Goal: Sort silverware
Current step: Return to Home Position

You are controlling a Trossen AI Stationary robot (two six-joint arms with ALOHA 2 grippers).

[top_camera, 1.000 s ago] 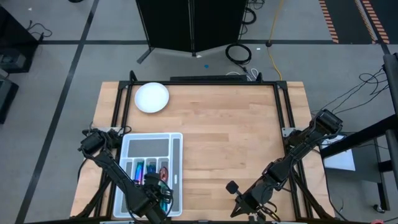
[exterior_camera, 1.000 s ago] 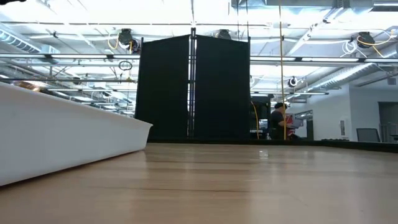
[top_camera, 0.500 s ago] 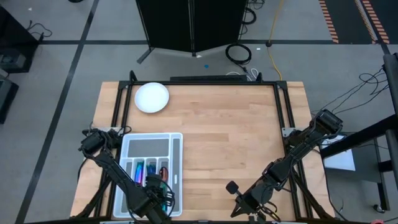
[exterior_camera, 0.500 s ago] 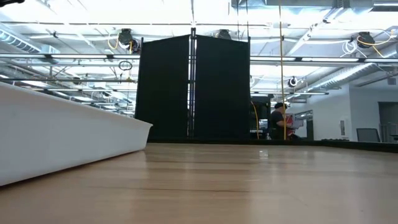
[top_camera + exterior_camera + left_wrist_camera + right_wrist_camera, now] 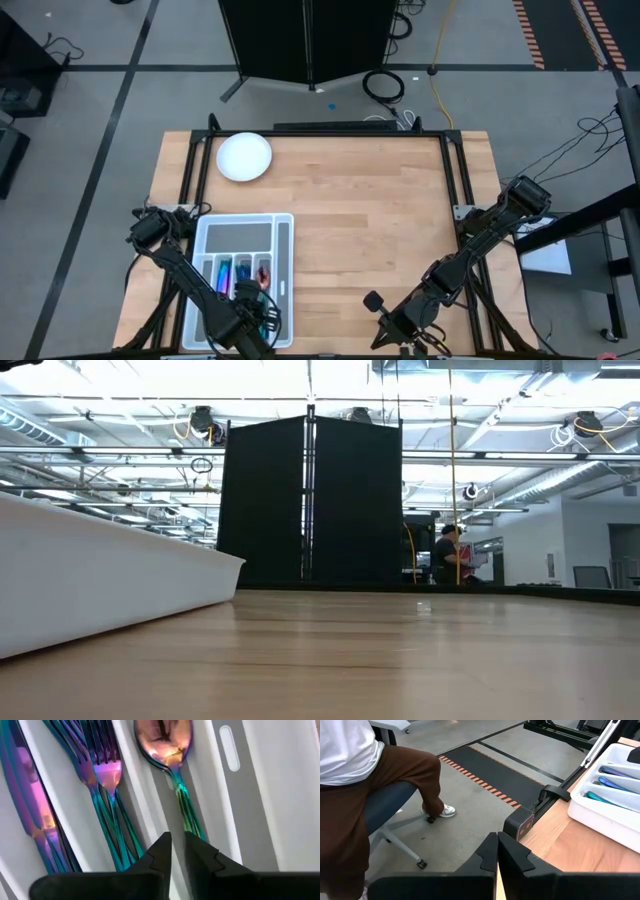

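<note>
Sorted silverware in the tray, both arms at the near edge of the table

The wooden table [image 5: 380,220] carries a translucent white compartment tray [image 5: 284,232] at its near left and a round white plate [image 5: 244,157] at the far left, well apart from it. All the silverware [image 5: 241,270] lies in the tray's long slots, slim and glossy, with a rainbow sheen running from blue and purple to teal and gold: knives [image 5: 30,805] in one slot, forks [image 5: 102,772] in the next, spoons [image 5: 162,742] in the third, their bowls pink-gold. The left gripper [image 5: 177,840] hangs just above the spoon handles, its fingers nearly together with only a thin gap, gripping nothing. The right gripper [image 5: 498,842] sits at the near edge, well apart from the tray, its fingers pressed together and empty.
</note>
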